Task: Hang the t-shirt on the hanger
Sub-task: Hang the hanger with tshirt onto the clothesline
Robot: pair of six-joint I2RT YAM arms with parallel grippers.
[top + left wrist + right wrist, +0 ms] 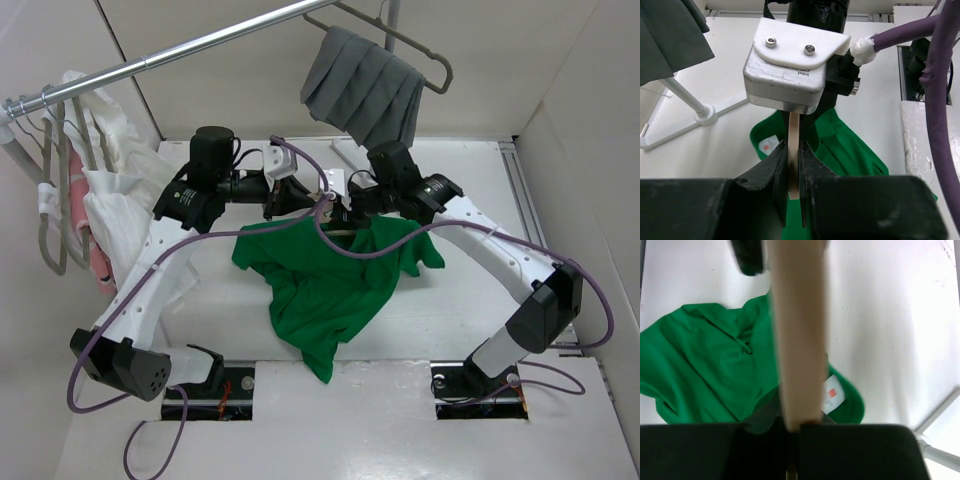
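Both tools are clenched on the hanger [794, 127]. The left tool [794, 160] pinches the pale strip edge-on between its black fingers, and the right tool [792, 430] grips the same beige bar from the opposite side. The hanger's long axis therefore runs from one tool to the other, held above the counter [450, 310]. The t-shirt [320, 290] is not on it yet. It lies crumpled on the counter directly beneath the two tools and spreads from there toward the arm bases. The coming move turns on the collar opening, marked by its white label [832, 395], which sits just below the hanger and slightly to one side of the bar (in the left wrist view the label shows left of the strip). The right tool is nearer the cloth, though both hang over the collar end. With both occupied, one would probably have to release the hanger to lift the neck over a hanger arm.
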